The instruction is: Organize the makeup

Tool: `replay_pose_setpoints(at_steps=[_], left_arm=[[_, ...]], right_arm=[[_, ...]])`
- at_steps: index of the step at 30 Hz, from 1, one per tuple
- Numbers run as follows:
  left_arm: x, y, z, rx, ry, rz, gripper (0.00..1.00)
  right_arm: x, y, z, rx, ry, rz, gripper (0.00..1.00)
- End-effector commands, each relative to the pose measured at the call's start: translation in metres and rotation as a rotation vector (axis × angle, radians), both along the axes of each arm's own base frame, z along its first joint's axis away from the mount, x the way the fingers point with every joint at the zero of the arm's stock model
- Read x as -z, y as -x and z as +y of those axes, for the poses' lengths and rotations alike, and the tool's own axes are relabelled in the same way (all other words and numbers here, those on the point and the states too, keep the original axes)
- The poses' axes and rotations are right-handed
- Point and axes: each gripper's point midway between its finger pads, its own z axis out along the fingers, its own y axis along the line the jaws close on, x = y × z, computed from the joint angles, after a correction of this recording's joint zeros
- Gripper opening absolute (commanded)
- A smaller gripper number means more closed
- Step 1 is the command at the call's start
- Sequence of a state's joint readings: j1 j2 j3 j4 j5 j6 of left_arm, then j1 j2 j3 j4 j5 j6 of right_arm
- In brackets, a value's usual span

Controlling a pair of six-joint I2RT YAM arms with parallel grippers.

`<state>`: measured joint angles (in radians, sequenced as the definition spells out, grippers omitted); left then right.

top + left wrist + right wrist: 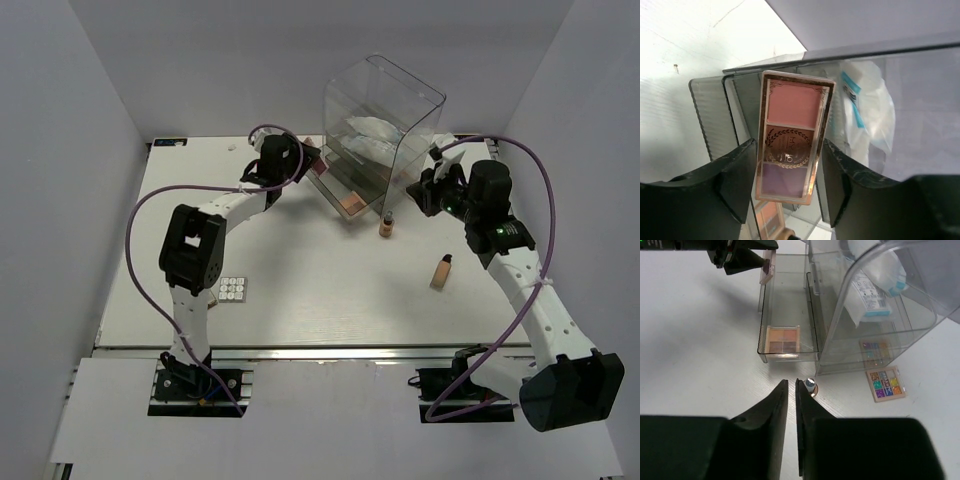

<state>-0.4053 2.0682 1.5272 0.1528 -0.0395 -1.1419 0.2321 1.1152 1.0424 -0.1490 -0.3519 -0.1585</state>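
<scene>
My left gripper (789, 172) grips a pink, brown and purple palette (790, 135) by its long edges. It holds the palette tilted over the far end of the pulled-out drawer (761, 315). A peach palette (783, 339) lies in that drawer. White-and-blue packets (872, 300) fill the top of the clear box (385, 110). My right gripper (791, 381) hangs over the table with its fingers almost together and nothing between them. An upright tan foundation bottle (810, 385) stands below its tip. A second bottle (441, 272) lies on the table.
A colourful grid palette (886, 384) lies on the table beside the box's right foot. A white grid palette (233, 289) sits near the left arm's elbow. White walls enclose the table (300, 310) on three sides.
</scene>
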Motion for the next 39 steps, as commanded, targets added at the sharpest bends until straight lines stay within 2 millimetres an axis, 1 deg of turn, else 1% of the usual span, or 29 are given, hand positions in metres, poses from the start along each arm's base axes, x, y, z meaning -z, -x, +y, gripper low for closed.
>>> replay_pose_setpoints(at_steps=[1,3,4,5,7,11,13,14,16,17,18,19,21,22,24,25,26,27,28,29,30,31,32,34,35,36,37,38,39], left_arm=[[-0.031,-0.014,-0.005,-0.041,0.063,-0.039,0.65],[-0.027,-0.018,-0.011,-0.027,0.069,-0.037,0.66],[-0.034,-0.022,-0.013,-0.024,0.077,-0.051,0.66],[-0.030,-0.023,-0.016,-0.015,0.074,-0.042,0.66],[-0.036,-0.027,-0.019,-0.007,0.083,-0.055,0.66],[-0.030,-0.027,-0.021,0.000,0.076,-0.034,0.69],[-0.037,-0.025,-0.017,-0.006,0.077,-0.052,0.69],[-0.041,-0.023,-0.017,-0.006,0.077,-0.062,0.68],[-0.055,-0.019,-0.010,-0.017,0.060,-0.101,0.62],[-0.060,-0.017,-0.006,-0.019,0.047,-0.115,0.59],[-0.072,-0.013,0.001,-0.017,0.021,-0.149,0.46],[-0.078,-0.010,0.006,-0.016,0.012,-0.162,0.39],[-0.091,-0.005,0.024,-0.023,-0.004,-0.201,0.31],[-0.098,0.007,0.034,-0.019,-0.008,-0.213,0.31],[-0.107,0.014,0.059,-0.024,-0.038,-0.247,0.33],[-0.113,0.028,0.077,-0.014,-0.046,-0.255,0.41],[-0.116,0.034,0.087,-0.017,-0.062,-0.259,0.47],[-0.111,0.042,0.099,-0.018,-0.103,-0.244,0.54],[-0.097,0.052,0.111,-0.022,-0.131,-0.216,0.61],[-0.115,0.064,0.131,-0.043,-0.149,-0.251,0.63],[-0.110,0.073,0.143,-0.043,-0.201,-0.237,0.67],[-0.108,0.082,0.152,-0.052,-0.225,-0.231,0.69],[-0.103,0.098,0.172,-0.079,-0.278,-0.217,0.73],[-0.099,0.114,0.186,-0.102,-0.320,-0.204,0.75],[-0.084,0.124,0.194,-0.109,-0.344,-0.169,0.77],[-0.088,0.138,0.200,-0.118,-0.370,-0.174,0.78],[-0.083,0.145,0.206,-0.142,-0.388,-0.158,0.78],[-0.068,0.153,0.210,-0.150,-0.403,-0.126,0.79],[-0.070,0.163,0.216,-0.174,-0.413,-0.125,0.79]], right_arm=[[-0.010,-0.003,-0.011,0.043,-0.016,-0.043,0.20],[-0.007,-0.003,-0.013,0.048,-0.014,-0.034,0.30],[-0.006,-0.004,-0.016,0.054,-0.015,-0.030,0.31],[-0.003,-0.004,-0.018,0.060,-0.016,-0.021,0.33],[-0.002,-0.005,-0.020,0.069,-0.019,-0.015,0.34],[0.001,-0.009,-0.027,0.094,-0.013,-0.008,0.42],[0.002,-0.014,-0.036,0.131,-0.005,-0.004,0.52],[0.010,-0.019,-0.044,0.167,0.001,0.022,0.56],[0.023,-0.027,-0.062,0.220,0.001,0.072,0.61],[0.037,-0.031,-0.068,0.234,-0.002,0.139,0.61],[0.044,-0.033,-0.072,0.245,-0.006,0.175,0.61],[0.050,-0.036,-0.081,0.267,-0.012,0.209,0.61],[0.069,-0.042,-0.079,0.248,0.000,0.296,0.64],[0.078,-0.045,-0.089,0.259,0.013,0.322,0.66],[0.094,-0.053,-0.088,0.209,0.059,0.378,0.73],[0.112,-0.059,-0.090,0.191,0.064,0.426,0.76],[0.117,-0.064,-0.091,0.180,0.067,0.444,0.82],[0.112,-0.073,-0.094,0.162,0.081,0.438,0.86],[0.117,-0.080,-0.099,0.157,0.085,0.449,0.88],[0.136,-0.088,-0.099,0.126,0.083,0.494,0.89],[0.129,-0.097,-0.101,0.107,0.093,0.481,0.89],[0.135,-0.104,-0.107,0.071,0.137,0.454,0.89],[0.153,-0.110,-0.107,0.030,0.153,0.471,0.89],[0.156,-0.124,-0.114,-0.054,0.263,0.398,0.89],[0.170,-0.129,-0.115,-0.084,0.290,0.400,0.89],[0.171,-0.136,-0.117,-0.100,0.321,0.374,0.89],[0.181,-0.143,-0.122,-0.123,0.369,0.351,0.89],[0.186,-0.148,-0.124,-0.126,0.385,0.343,0.89],[0.189,-0.153,-0.126,-0.124,0.401,0.339,0.89]])
